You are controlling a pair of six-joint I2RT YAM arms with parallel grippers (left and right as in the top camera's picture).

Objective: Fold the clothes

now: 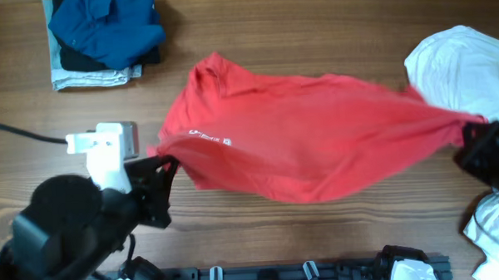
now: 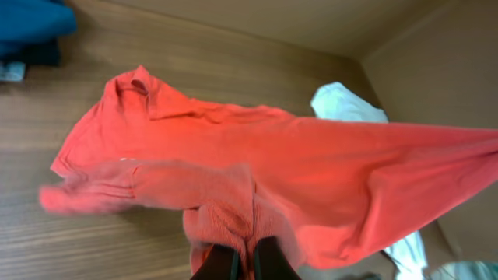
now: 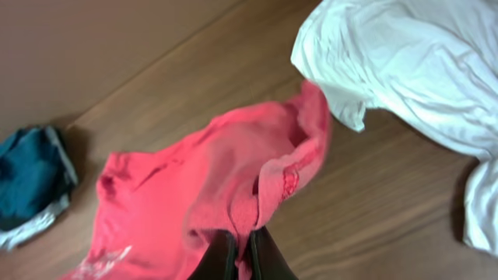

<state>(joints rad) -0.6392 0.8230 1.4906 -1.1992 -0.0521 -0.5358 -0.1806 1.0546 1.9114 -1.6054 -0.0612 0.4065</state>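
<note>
We see the arms at opposite sides: the left fingers (image 2: 222, 266) pinch one end of the red shirt (image 1: 316, 138), the right fingers (image 3: 220, 260) the other.

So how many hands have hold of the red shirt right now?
2. The left hand pinches the red shirt at its left edge; the right hand grips its right end, beside the white shirt.

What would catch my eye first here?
The big red T-shirt, stretched across the middle of the table between the left hand and the right hand, each pinching an end. Then the crumpled white shirt at the right edge and the pile of blue clothes at the top left.
</note>
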